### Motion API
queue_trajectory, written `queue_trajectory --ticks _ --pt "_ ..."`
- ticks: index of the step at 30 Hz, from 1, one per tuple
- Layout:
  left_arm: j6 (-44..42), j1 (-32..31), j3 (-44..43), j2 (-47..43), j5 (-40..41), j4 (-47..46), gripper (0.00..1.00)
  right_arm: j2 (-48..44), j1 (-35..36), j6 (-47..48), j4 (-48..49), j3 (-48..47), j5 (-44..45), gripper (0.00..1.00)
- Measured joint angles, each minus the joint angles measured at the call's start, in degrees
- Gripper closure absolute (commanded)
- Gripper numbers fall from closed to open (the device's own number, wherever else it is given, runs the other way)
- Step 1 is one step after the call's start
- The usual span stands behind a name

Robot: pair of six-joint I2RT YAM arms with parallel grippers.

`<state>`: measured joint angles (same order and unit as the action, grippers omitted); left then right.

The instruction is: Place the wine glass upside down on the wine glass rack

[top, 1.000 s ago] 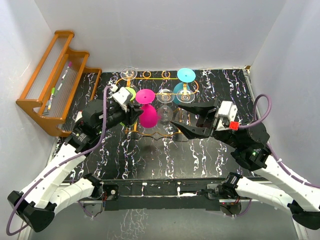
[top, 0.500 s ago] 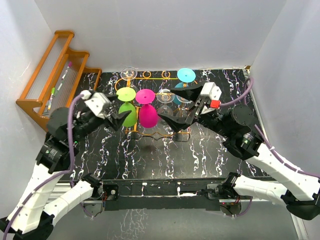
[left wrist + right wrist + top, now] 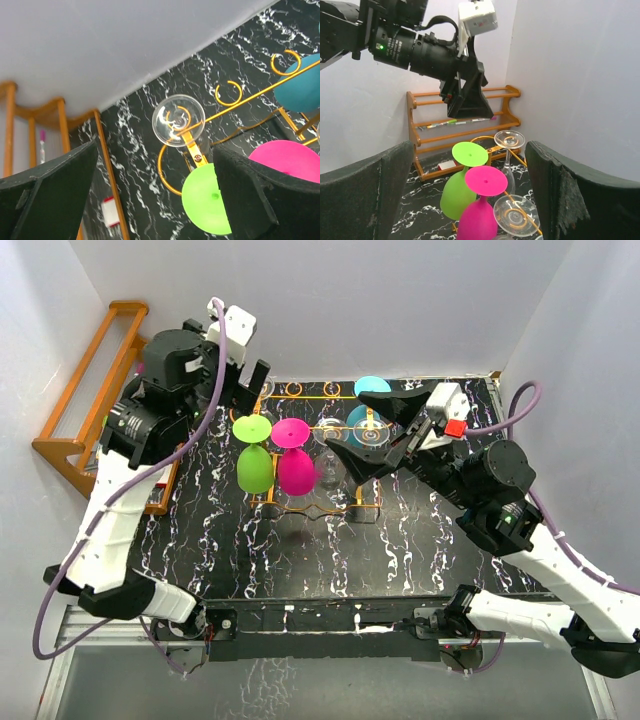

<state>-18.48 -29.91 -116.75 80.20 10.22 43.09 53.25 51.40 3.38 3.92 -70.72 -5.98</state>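
The green wine glass (image 3: 253,462) hangs upside down in the left rail of the orange wire wine glass rack (image 3: 310,396), its round base (image 3: 207,201) on top. A pink glass (image 3: 295,468), a teal glass (image 3: 372,389) and clear glasses (image 3: 330,433) hang beside it. My left gripper (image 3: 250,382) is open, raised above and behind the green glass and touching nothing. In its wrist view the green base sits low beside the right finger (image 3: 265,195). My right gripper (image 3: 368,430) is open and empty, hovering over the glasses at the right end of the rack.
An orange wooden stepped shelf (image 3: 100,405) with pens on it stands against the left wall. A small red and white item (image 3: 111,212) lies at its foot. White walls close in the back and both sides of the black marbled table (image 3: 330,550).
The left gripper let go of the green glass, opened wide and rose back towards the rear wall. The right gripper opened fully and pulled up and away from the glasses.
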Motion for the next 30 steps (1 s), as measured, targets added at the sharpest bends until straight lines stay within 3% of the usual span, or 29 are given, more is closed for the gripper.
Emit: queue_trajectory --ticks 10,18,30 --pt "8.28 1.05 -3.3 -0.79 10.03 4.9 0.03 -0.07 0.0 1.99 -2.73 0.11 3.04 0.02" --pt "9.46 6.86 -4.96 -0.85 23.3 -0.48 0.03 -0.55 0.0 4.79 -4.48 0.33 6.56 0.02" --pt "-0.33 6.82 3.43 -0.46 22.03 -8.35 0.03 2.29 0.0 10.49 -5.07 1.01 10.14 0.02"
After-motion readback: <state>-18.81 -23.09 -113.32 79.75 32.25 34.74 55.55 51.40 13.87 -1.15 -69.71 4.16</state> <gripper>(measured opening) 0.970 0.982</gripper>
